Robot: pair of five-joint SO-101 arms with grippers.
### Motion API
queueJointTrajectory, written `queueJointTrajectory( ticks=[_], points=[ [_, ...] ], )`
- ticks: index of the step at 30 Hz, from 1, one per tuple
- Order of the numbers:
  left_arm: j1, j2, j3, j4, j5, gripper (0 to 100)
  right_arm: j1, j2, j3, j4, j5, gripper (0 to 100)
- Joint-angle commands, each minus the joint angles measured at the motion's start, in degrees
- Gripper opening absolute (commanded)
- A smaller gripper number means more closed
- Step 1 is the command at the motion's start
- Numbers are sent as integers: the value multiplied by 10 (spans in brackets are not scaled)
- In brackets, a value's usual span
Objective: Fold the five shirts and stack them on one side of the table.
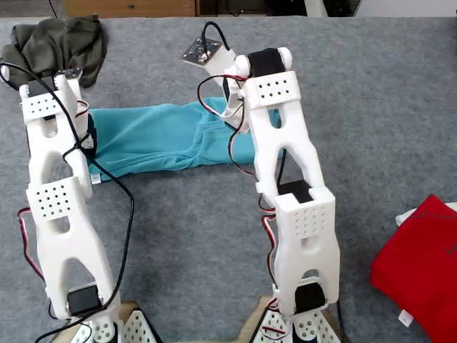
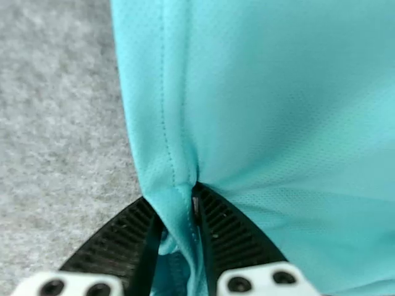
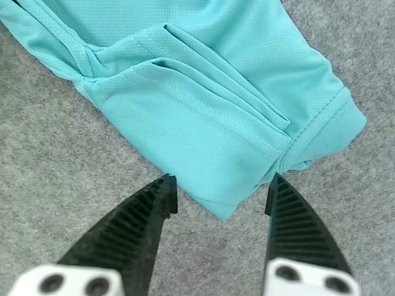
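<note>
The teal shirt (image 1: 164, 139) is lying as a long folded band across the far middle of the table (image 1: 371, 107), between your 2 arms. Your left gripper (image 2: 176, 200) is pinching a fold of cloth at the shirt's left end, with the jaws closed on it. Your right gripper (image 3: 222, 182) is hanging part open over the corner at the other end, 1 finger on each side, gripping nothing. I think you are in the middle of folding this shirt. The next move is asking you to drag the shirt to the left with the left gripper alone, keeping the right gripper off it. A green shirt (image 1: 53, 43) is lying crumpled in the far left corner, and a red shirt (image 1: 421, 264) at the right edge.
</note>
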Motion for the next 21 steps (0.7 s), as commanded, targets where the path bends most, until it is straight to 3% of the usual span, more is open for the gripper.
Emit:
queueJointTrajectory(
  ticks=[1,13,21],
  points=[
    [-71,-1,-32,10,2,18,19,-55,-5,9,-4,239],
    [-187,-1,-167,9,-41,18,31,-55,-5,9,-4,239],
    [-206,-1,-292,9,-19,18,56,-55,-4,9,-4,239]
  ],
)
